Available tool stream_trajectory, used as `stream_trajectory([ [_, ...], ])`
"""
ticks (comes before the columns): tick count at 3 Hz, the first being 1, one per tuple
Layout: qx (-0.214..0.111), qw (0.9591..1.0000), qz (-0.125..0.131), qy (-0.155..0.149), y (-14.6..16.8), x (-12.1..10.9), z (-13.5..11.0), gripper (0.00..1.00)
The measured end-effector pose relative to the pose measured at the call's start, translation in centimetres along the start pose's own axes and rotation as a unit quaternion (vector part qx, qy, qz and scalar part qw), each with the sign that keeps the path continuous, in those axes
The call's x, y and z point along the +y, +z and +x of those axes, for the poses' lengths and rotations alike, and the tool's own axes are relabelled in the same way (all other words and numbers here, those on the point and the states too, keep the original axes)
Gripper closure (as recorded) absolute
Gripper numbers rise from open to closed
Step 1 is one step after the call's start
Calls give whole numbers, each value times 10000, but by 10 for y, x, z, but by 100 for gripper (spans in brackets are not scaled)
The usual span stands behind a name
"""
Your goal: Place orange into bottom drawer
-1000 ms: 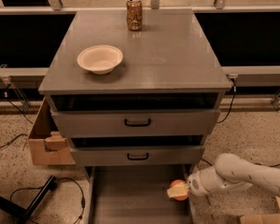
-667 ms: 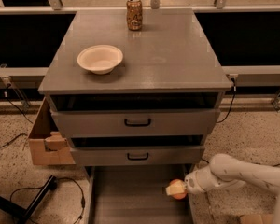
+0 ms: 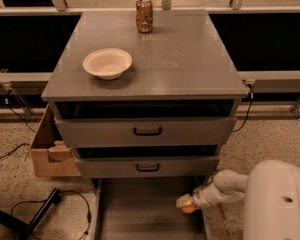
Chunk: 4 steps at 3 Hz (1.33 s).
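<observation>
The bottom drawer (image 3: 140,209) is pulled out below the two upper grey drawers, showing a plain flat grey floor. My gripper (image 3: 186,204) reaches in from the right on a white arm, over the drawer's right side. It is shut on the orange (image 3: 189,209), of which only a small orange patch shows under the cream fingertips (image 3: 183,201). The orange hangs just above the drawer floor near the right wall.
A cream bowl (image 3: 107,63) and a gold-brown can (image 3: 144,15) stand on the cabinet top (image 3: 190,59). A cardboard box (image 3: 47,151) sits on the floor at the left, with black cables (image 3: 65,204) near it. My white arm (image 3: 280,204) fills the lower right.
My gripper with the orange has moved a little to the left and down, further over the open bottom drawer. The view has not shifted.
</observation>
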<state>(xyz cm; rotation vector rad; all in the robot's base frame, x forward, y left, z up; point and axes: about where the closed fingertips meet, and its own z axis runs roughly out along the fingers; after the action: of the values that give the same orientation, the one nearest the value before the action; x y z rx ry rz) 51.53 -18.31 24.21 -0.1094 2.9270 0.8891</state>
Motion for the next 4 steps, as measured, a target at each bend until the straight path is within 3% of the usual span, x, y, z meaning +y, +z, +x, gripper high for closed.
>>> stream_trajectory([
  [1,63,9995,-73,291,32,-18,9,100],
  [2,87,9993,-95,339,39,-21,13,100],
  [3,163,9992,-142,346,53,-16,19,100],
  [4,277,9986,-237,376,91,-3,28,100],
])
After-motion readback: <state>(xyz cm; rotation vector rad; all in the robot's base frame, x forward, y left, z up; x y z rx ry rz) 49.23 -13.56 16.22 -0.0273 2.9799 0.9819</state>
